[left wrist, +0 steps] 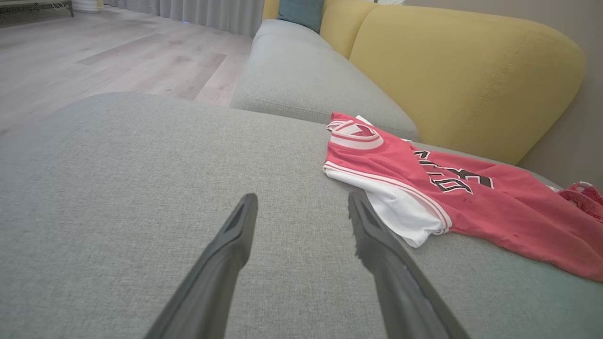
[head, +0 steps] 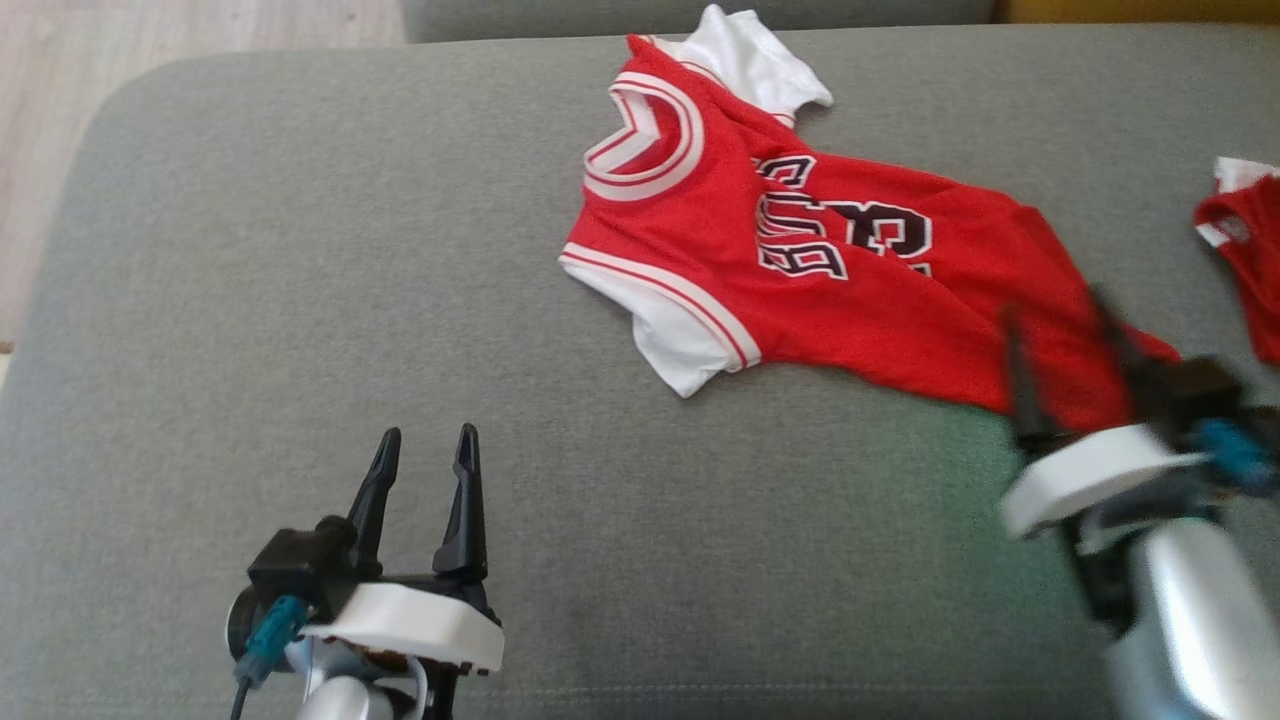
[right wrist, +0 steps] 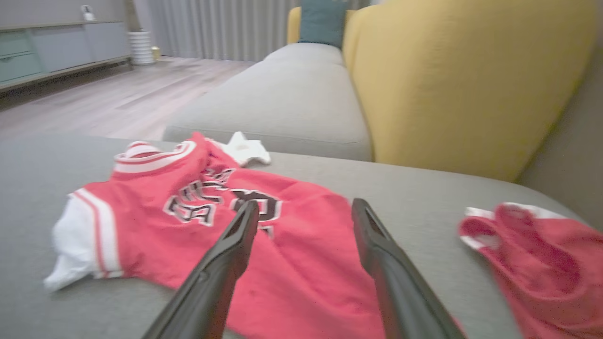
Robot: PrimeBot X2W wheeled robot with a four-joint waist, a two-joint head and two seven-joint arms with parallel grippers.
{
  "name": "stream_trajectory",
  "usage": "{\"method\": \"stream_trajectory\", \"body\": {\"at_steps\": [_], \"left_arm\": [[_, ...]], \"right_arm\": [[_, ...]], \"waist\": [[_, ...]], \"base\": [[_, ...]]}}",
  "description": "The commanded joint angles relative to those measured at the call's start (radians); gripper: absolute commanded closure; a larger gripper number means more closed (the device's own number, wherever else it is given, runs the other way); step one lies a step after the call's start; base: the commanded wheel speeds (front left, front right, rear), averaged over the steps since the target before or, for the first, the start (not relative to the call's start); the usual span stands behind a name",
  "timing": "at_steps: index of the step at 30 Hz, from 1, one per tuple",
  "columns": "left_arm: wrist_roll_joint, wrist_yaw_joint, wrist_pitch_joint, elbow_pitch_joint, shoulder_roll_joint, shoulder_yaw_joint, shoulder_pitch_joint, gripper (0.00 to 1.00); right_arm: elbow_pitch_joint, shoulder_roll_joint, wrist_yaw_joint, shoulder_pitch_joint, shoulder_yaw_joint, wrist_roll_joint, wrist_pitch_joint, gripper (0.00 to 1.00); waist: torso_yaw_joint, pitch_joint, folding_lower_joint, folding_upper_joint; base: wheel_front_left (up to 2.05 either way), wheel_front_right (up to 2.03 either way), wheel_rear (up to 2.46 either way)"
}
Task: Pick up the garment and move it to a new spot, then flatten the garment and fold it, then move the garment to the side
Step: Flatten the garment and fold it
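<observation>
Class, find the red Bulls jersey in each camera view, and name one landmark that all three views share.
Head view: jersey, upper centre-right, collar pointing left.
Left wrist view: jersey, right half, at mid height.
Right wrist view: jersey, centre-left, lower half.
Shared landmark: smaller red piece, beside the jersey's hem end, at each view's right.

grey fabric cushion carries the garment, rumpled, lettering up, and a smaller red piece lying apart near its right edge.
</observation>
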Motion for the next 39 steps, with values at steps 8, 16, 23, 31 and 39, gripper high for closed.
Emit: {"method": "stream_trajectory", "body": {"at_steps": [8, 16, 23, 31, 39], "left_arm": [[0.002, 0.002, -0.012, -0.035, -0.001, 0.019, -0.037, 0.00], [-0.019, 0.017, -0.012, -0.039, -0.001, -0.005, -0.041, 0.00], [-0.035, 0.029, -0.012, -0.042, -0.001, -0.015, -0.034, 0.00], [-0.044, 0.035, -0.012, -0.046, -0.001, -0.025, -0.035, 0.00], [-0.043, 0.035, -0.012, -0.040, -0.001, -0.023, -0.031, 0.00]], "right_arm": [[0.142, 0.040, 0.007, -0.171, 0.284, 0.038, -0.034, 0.00], [0.474, 0.068, 0.007, -0.378, 0.457, 0.034, -0.047, 0.00], [0.675, 0.065, 0.007, -0.470, 0.481, -0.016, -0.050, 0.00], [0.852, 0.067, 0.007, -0.560, 0.450, -0.113, -0.059, 0.87], [0.892, 0.088, 0.007, -0.571, 0.462, -0.038, -0.131, 1.00]], "waist": [[0.087, 0.016, 0.0000, 0.0000], [0.217, 0.031, 0.0000, 0.0000], [0.275, 0.033, 0.0000, 0.0000], [0.298, 0.041, 0.0000, 0.0000], [0.289, 0.030, 0.0000, 0.0000]], "base": [[0.00, 0.00, 0.00], [0.00, 0.00, 0.00], [0.00, 0.00, 0.00], [0.00, 0.00, 0.00], [0.00, 0.00, 0.00]]}}
